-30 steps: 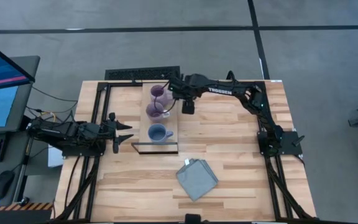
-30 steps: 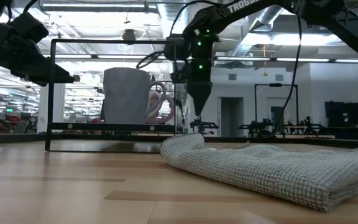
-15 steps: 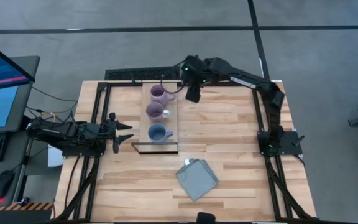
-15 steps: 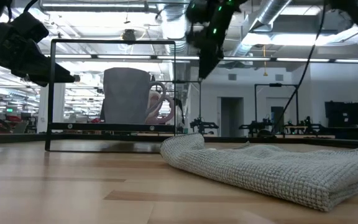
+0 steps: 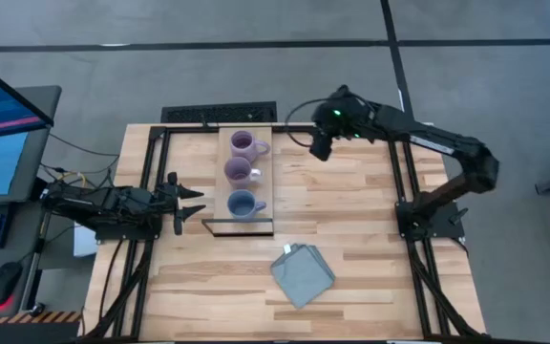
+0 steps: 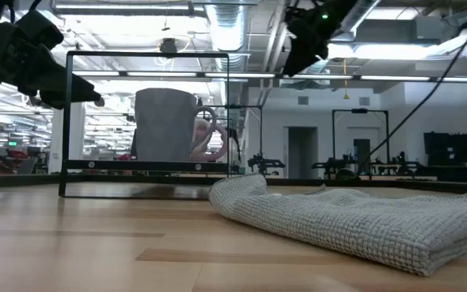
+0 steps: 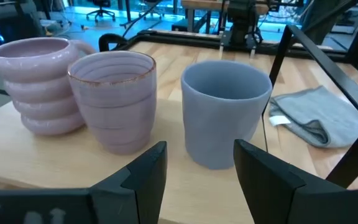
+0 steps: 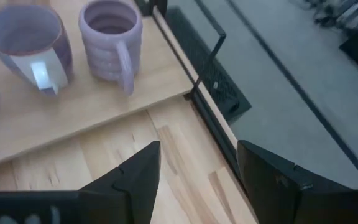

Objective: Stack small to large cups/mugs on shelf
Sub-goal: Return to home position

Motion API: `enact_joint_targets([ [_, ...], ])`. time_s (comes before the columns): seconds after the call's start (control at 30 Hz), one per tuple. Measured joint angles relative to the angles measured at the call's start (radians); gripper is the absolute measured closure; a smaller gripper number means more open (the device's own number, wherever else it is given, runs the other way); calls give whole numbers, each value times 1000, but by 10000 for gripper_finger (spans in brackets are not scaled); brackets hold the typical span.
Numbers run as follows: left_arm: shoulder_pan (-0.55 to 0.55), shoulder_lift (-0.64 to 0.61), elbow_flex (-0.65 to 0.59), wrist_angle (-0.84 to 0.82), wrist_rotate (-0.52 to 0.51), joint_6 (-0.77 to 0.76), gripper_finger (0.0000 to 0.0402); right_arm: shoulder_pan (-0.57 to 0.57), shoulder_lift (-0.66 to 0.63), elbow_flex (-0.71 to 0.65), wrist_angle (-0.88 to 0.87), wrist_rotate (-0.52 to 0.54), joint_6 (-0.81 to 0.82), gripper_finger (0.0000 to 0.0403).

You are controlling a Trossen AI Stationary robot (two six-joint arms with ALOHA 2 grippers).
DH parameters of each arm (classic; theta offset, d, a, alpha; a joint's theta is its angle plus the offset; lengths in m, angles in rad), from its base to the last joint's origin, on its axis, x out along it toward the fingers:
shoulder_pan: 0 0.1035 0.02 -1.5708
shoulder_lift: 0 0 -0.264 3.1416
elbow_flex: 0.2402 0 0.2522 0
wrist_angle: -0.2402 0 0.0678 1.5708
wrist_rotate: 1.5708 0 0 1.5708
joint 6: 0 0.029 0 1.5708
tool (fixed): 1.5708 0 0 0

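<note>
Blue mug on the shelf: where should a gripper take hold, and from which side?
Pinch the rim wall of the blue mug, clear of its handle, from straight above. It stands upright with its mouth open, and a lilac mug stands close beside it, leaving little room for a sideways approach.

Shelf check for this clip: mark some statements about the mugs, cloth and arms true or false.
1. The blue mug, smooth lilac mug and ribbed lilac mug all stand on the shelf. True.
2. The blue mug sits between the lilac ones. False: it ends the row, nearest the grey cloth.
3. The right end effector grips a mug. False: it is open, empty, off the shelf.
4. The left end effector is open beside the shelf. True.
</note>
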Motion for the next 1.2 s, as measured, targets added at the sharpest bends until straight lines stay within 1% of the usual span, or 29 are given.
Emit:
enact_joint_targets([
  [0.13, 0, 0, 0, 3, -9, 4, 225, 0, -130, -159, 120, 2, 25, 168],
  [0.37, 0, 0, 1, 43, -96, 59, 225, 2, -328, -385, 271, 2, 67, 168],
  [0.53, 0, 0, 1, 59, -103, 79, 225, 2, -464, -552, 395, 9, 92, 168],
  [0.6, 0, 0, 2, 59, -103, 79, 225, 2, -517, -615, 448, 44, 92, 168],
  [0.67, 0, 0, 2, 59, -116, 88, 225, 2, -566, -674, 497, 119, 92, 168],
  [0.77, 0, 0, 2, 60, -181, 106, 225, 2, -627, -761, 573, 247, 92, 168],
  [0.83, 0, 0, 3, 65, -241, 117, 225, 2, -663, -816, 641, 303, 90, 168],
  [0.97, 0, 0, 3, 66, -340, 123, 225, 0, -730, -925, 811, 343, 25, 168],
  [1.07, 0, 0, 3, 67, -361, 147, 225, 0, -768, -995, 924, 344, 4, 168],
  [1.2, 0, 0, 3, 103, -394, 197, 225, -2, -825, -1063, 977, 347, -14, 168],
])
